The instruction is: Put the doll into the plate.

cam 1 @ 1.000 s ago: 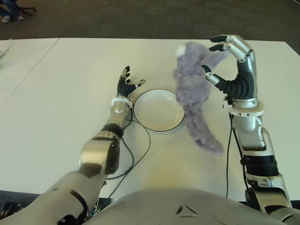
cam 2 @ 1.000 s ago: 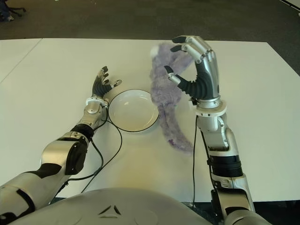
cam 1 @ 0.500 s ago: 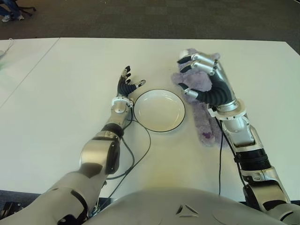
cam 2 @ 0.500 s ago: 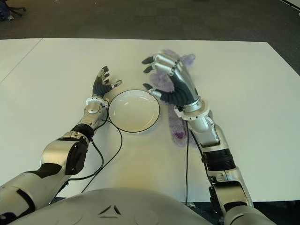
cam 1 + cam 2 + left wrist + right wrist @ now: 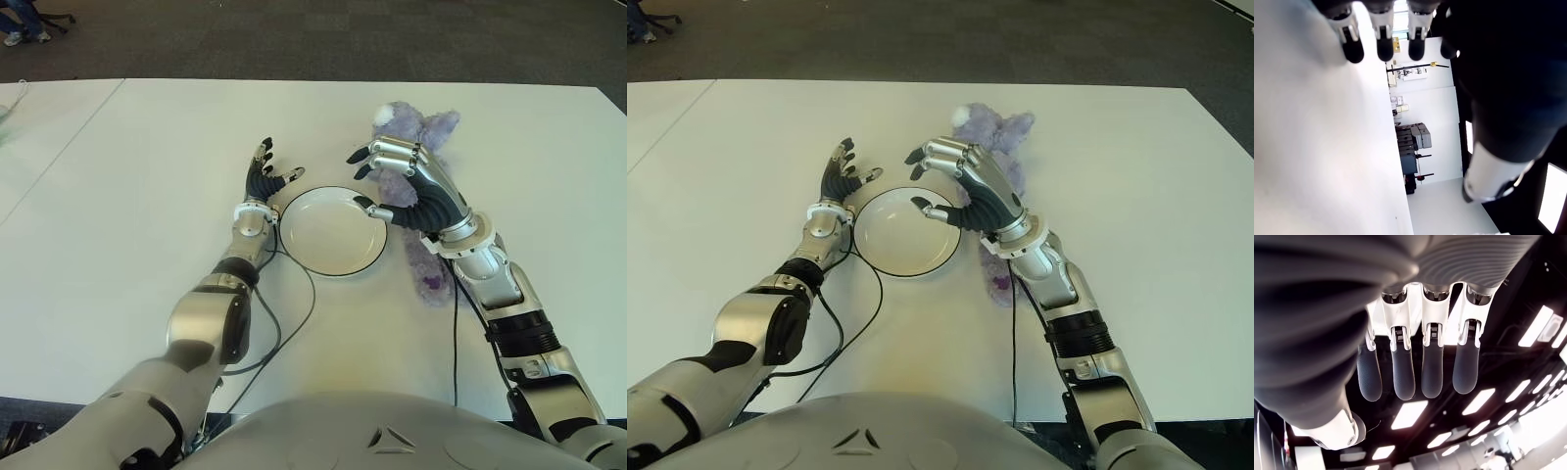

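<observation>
Hovering empty and spread over doll (image 5: 423, 157) at plate's (image 5: 364, 260) 3 o'clock, right hand (image 5: 404, 186) should regrasp the body, lift, then release over center; left hand (image 5: 265, 181) relaxed at 9 o'clock.

My right hand (image 5: 411, 186) and forearm cover the middle of the purple doll (image 5: 423, 137); my right wrist view shows neither doll nor plate (image 5: 331, 230).

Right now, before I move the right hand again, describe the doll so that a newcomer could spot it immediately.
On the white table, find the round white plate near the middle. Just to its right, partly under the open right hand, lies the doll: a fuzzy lavender plush stretched out lengthwise, the only soft, furry thing there.
</observation>
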### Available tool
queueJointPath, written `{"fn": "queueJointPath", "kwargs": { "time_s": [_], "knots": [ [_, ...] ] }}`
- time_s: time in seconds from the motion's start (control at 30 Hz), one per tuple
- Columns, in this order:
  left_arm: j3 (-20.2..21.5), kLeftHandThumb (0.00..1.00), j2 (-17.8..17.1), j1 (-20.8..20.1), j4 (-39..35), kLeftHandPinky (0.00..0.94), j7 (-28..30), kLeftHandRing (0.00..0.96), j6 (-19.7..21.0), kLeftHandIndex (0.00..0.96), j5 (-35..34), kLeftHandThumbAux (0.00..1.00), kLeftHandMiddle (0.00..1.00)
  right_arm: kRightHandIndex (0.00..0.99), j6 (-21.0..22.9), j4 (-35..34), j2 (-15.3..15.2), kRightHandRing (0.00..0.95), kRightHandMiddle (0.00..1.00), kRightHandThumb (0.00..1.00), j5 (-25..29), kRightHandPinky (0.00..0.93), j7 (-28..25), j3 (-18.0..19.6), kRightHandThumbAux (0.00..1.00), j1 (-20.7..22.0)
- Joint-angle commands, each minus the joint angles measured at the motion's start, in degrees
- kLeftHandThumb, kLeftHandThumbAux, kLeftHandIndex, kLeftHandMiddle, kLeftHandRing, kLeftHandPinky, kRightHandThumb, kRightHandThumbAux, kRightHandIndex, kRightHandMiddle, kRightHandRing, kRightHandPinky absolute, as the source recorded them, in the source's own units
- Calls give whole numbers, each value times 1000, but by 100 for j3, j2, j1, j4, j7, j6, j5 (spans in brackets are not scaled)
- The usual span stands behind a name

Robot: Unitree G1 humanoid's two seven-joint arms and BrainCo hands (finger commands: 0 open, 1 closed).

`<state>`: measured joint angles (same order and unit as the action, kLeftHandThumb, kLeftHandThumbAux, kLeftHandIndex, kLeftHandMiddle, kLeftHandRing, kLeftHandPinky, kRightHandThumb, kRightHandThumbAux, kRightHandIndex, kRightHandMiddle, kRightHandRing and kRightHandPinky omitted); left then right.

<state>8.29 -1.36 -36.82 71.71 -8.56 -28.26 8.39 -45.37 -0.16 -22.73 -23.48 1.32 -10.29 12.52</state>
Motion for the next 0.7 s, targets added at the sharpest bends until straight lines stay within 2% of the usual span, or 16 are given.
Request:
{"fn": "queueJointPath", "kwargs": {
  "time_s": [0.03,0.23,0.53,0.6,0.67,0.7],
  "knots": [
    [-24,0,303,1030,652,93,-58,73,589,68,38,838,75,763,110,-16,-60,867,867,408,-3,868,-294,-76,768,-126],
    [-53,0,297,1010,651,97,-26,72,588,63,59,813,69,763,210,-61,-31,863,865,394,35,861,-463,-61,766,-193],
    [-18,0,287,1009,655,100,59,72,625,61,17,838,69,744,320,-109,46,859,871,423,71,862,-588,-39,761,-241],
    [7,4,292,1022,664,100,47,75,638,63,2,857,75,725,420,25,54,847,856,420,-32,837,-547,34,760,-11],
    [19,17,298,1034,670,95,34,76,639,65,-1,864,79,642,515,138,40,836,830,435,-90,824,-534,98,754,208],
    [20,20,299,1035,671,94,31,77,638,65,0,864,79,633,533,156,36,835,827,437,-97,823,-534,109,753,246]
  ]
}}
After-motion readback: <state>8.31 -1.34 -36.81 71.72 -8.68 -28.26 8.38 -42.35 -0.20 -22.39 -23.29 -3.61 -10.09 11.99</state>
